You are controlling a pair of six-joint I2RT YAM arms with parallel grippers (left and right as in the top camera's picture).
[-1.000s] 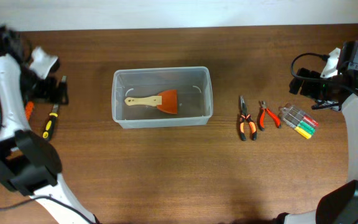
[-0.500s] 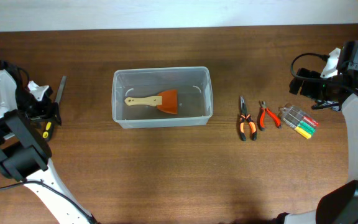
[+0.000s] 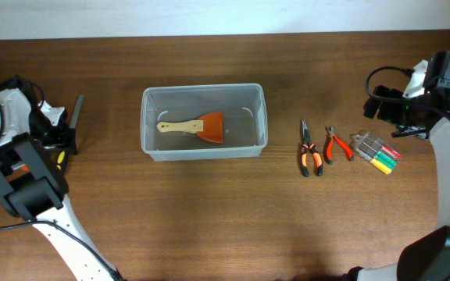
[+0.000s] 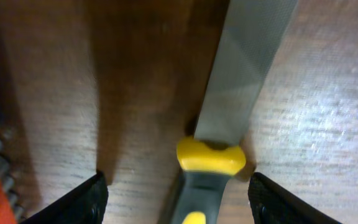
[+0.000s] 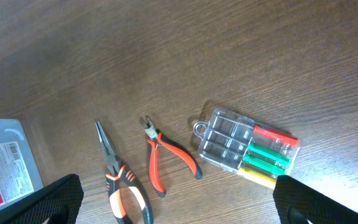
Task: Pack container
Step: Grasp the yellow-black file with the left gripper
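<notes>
The container (image 3: 201,88) is a clear bin at the table's middle, with an orange scraper with a wooden handle (image 3: 198,126) lying inside. My left gripper (image 3: 56,134) is at the far left, low over a flat metal file (image 4: 244,74) with a yellow and black handle (image 4: 207,168). Its jaws (image 4: 178,202) are open, one on each side of the handle, with gaps showing. My right gripper (image 3: 401,117) is open and empty (image 5: 179,208), raised above the tools at the right.
Black and orange long-nose pliers (image 5: 120,183), red cutters (image 5: 163,158) and a clear case of coloured screwdrivers (image 5: 247,149) lie right of the container; they also show in the overhead view (image 3: 311,152). The container's corner with a label shows in the right wrist view (image 5: 5,165).
My left arm has moved down and toward the near edge, bringing its open jaws over the file's handle. The right arm and the tools at the right have not moved.
</notes>
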